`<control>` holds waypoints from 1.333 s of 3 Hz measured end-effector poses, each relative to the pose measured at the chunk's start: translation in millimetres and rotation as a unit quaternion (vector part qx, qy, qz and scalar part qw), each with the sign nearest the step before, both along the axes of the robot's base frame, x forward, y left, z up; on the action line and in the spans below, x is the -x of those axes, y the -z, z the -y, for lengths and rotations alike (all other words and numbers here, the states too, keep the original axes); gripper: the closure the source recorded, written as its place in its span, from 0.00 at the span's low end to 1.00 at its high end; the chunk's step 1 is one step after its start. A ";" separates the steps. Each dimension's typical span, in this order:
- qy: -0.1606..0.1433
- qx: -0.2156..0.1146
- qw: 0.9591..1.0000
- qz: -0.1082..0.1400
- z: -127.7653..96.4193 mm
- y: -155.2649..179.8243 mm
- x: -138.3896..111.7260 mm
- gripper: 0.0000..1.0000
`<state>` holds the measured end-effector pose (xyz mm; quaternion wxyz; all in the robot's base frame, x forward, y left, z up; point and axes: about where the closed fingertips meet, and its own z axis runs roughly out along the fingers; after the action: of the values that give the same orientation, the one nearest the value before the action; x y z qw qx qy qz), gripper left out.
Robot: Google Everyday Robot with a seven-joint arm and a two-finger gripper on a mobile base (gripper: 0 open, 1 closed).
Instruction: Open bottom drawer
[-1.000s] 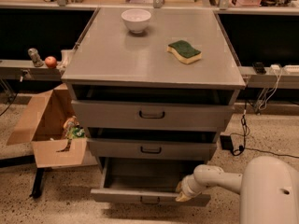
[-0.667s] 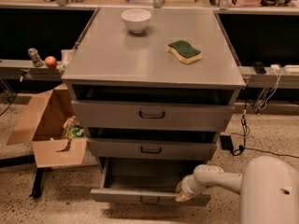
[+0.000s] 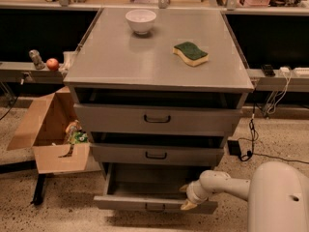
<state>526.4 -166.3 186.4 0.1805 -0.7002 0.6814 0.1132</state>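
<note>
While the bottom drawer (image 3: 145, 204) stands open at the lower centre of the frame, its narrow grey front juts forward of the two fronts above it and shows a plain grey interior. A small dark loop handle (image 3: 154, 207) sits at the middle of that front. The claw (image 3: 186, 197) is at the right part of the drawer's front edge, right at the rim. It is apart, not clamped on the rim. A pale arm (image 3: 227, 185) runs from it to the rounded white robot body (image 3: 280, 197) in the lower right corner.

Above the open drawer, the middle drawer (image 3: 193, 156) and the top drawer (image 3: 106, 117) each carry a dark handle at centre. Each has a dark gap along its upper edge.

The grey table (image 3: 120, 57) formed by the cabinet's top carries two things, well apart. A white bowl (image 3: 141, 21) stands upright near the back edge. A sponge (image 3: 190, 53), green on top and yellow beneath, lies to the right of centre.

At the left of the frame, an open cardboard box (image 3: 48, 129) rests on the speckled floor beside the cabinet, with some coloured items inside. Above it, a low shelf (image 3: 14, 71) holds a red round object (image 3: 52, 64) and a small metal piece (image 3: 35, 58) just beside it. To the right of the cabinet, a black power adapter (image 3: 234, 147) lies on the floor, its cable (image 3: 252, 129) trailing upward.
</note>
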 end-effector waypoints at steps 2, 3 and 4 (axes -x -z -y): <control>-0.002 -0.006 1.000 -0.004 -1.1 0.8 3.6 0.00; -0.017 -0.007 0.999 -0.027 -3.0 8.0 18.8 0.00; -0.019 -0.012 0.998 -0.061 -1.2 22.3 38.8 0.00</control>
<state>487.6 -165.1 164.1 0.1451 -0.7024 0.6766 0.1667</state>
